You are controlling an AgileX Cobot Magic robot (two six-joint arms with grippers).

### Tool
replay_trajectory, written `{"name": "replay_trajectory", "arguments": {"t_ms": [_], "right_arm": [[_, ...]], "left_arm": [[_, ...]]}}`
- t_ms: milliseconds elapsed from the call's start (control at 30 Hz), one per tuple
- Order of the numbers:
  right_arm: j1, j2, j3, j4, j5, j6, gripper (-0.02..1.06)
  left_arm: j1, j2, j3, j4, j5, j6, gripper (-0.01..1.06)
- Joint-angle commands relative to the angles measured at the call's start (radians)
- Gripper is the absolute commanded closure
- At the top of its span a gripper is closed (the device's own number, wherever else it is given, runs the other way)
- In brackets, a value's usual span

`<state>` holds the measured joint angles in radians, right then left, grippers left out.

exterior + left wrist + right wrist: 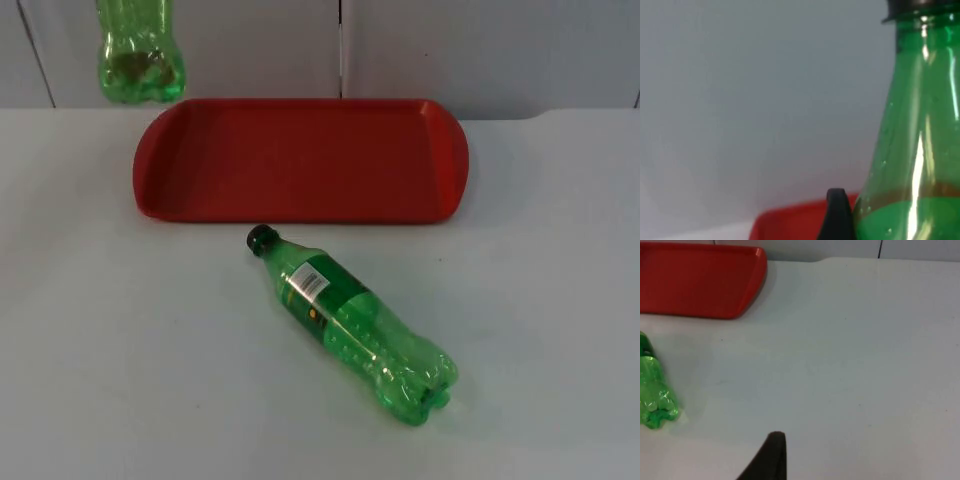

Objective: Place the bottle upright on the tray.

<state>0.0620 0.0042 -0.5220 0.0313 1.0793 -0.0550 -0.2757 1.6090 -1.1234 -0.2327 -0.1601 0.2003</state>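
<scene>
A green plastic bottle (350, 320) with a black cap lies on its side on the white table, just in front of the red tray (300, 160), cap toward the tray. In the right wrist view its base (655, 395) shows beside the tray's corner (700, 280). A second green bottle (140, 55) hangs in the air above the tray's far left corner. My left gripper (880, 225) is shut on this bottle (920, 150), whose neck and black cap point upward, with the tray's rim (790, 222) below. My right gripper (772, 460) waits over bare table to the right of the lying bottle.
The grey partition wall (450, 50) stands right behind the tray. White table top (540, 300) stretches to the right of the lying bottle and along the front edge.
</scene>
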Motion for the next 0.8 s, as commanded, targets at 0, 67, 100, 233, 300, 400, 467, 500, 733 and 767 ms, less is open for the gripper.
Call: {"name": "replay_trajectory", "arguments": {"t_ms": [0,67,100,233,300,400,467,500,733,767], "right_arm": [[-0.006,-0.004,0.005,-0.003,0.000,-0.006,-0.01],[-0.006,-0.004,0.005,-0.003,0.000,-0.006,-0.01],[-0.006,-0.004,0.005,-0.003,0.000,-0.006,-0.01],[-0.006,-0.004,0.005,-0.003,0.000,-0.006,-0.01],[-0.006,-0.004,0.005,-0.003,0.000,-0.006,-0.01],[-0.006,-0.004,0.005,-0.003,0.000,-0.006,-0.01],[-0.006,-0.004,0.005,-0.003,0.000,-0.006,-0.01],[-0.006,-0.004,0.005,-0.003,0.000,-0.006,-0.01],[-0.006,-0.004,0.005,-0.003,0.000,-0.006,-0.01],[-0.006,-0.004,0.005,-0.003,0.000,-0.006,-0.01]], "left_arm": [[-0.006,-0.001,0.002,0.026,-0.109,-0.045,1.05],[-0.006,0.000,0.002,0.092,-0.148,-0.096,1.05],[-0.006,0.003,0.002,0.197,-0.184,-0.171,1.05],[0.019,0.036,-0.002,0.697,-0.396,-0.564,1.05],[0.053,0.079,-0.025,0.876,-0.516,-0.743,1.05],[0.079,0.128,-0.048,0.911,-0.564,-0.784,1.05],[0.099,0.187,-0.067,0.899,-0.608,-0.724,1.05],[0.107,0.211,-0.079,0.898,-0.627,-0.693,1.05],[0.115,0.377,-0.157,0.844,-0.710,-0.606,1.05],[0.115,0.377,-0.157,0.844,-0.710,-0.606,1.05]]}}
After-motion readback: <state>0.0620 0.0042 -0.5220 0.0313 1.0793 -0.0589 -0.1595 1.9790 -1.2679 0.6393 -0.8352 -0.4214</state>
